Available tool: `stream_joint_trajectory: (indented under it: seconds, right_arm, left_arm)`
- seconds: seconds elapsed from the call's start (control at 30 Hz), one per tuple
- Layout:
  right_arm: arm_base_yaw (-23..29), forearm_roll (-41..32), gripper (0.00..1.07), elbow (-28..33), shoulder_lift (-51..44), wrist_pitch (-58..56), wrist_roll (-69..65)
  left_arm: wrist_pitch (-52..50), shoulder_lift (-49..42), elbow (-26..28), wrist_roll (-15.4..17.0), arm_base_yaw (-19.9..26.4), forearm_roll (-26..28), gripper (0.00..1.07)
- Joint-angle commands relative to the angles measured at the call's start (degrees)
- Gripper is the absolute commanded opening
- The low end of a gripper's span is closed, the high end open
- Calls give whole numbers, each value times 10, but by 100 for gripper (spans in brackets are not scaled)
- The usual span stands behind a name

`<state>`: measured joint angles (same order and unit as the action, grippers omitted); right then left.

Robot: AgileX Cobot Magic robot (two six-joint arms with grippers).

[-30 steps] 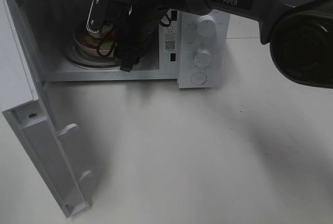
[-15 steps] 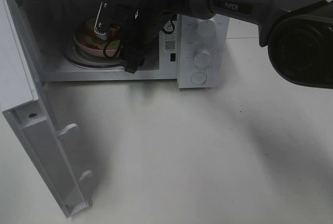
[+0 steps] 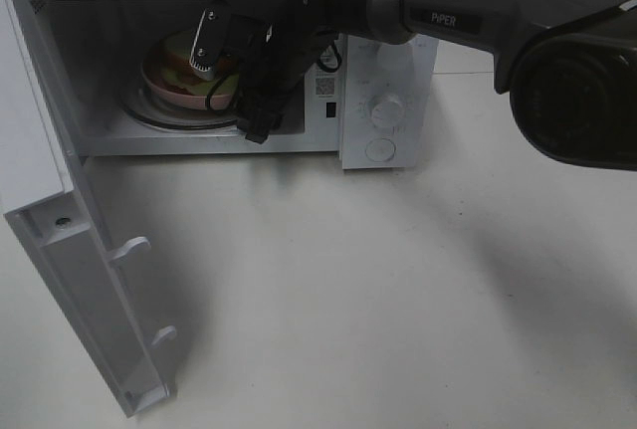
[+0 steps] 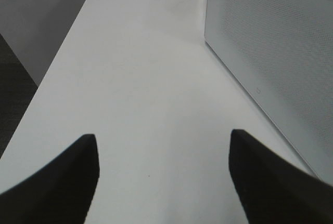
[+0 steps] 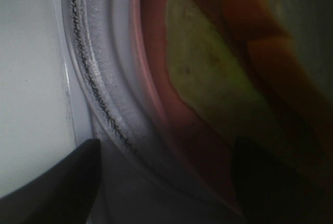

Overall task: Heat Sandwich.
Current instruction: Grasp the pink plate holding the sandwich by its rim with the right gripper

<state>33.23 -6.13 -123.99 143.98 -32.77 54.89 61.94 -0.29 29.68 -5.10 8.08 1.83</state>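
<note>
The right gripper (image 5: 165, 143) has drawn back rightward inside the microwave (image 3: 383, 101), uncovering more of the sandwich (image 3: 179, 54).

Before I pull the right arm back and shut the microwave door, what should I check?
1. Sandwich on the plate inside the microwave: ok.
2. Plate resting on the glass turntable: ok.
3. Right gripper open and holding nothing: ok.
4. Right arm clear of the microwave opening: not ok, it reaches inside.
5. Door swung wide open: ok.
6. Left gripper open and empty, over the table beside the microwave: ok.
</note>
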Motion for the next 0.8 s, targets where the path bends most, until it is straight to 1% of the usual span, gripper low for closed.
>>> stream_joint_trajectory:
  seconds: [0.03,0.4,0.63,0.8]
  right_arm:
    - [-6,-2,68,-3,7,2,1]
    - [-5,-6,68,-3,13,12,1]
    - [-4,-11,61,-3,16,15,1]
    - [-4,-11,60,-3,24,16,1]
  left_arm:
    - [-8,-9,-1,2,-4,-2,68]
    - [-8,-9,-1,2,-4,-2,68]
    - [-8,-9,-1,2,-4,-2,68]
    - [-8,-9,-1,2,-4,-2,68]
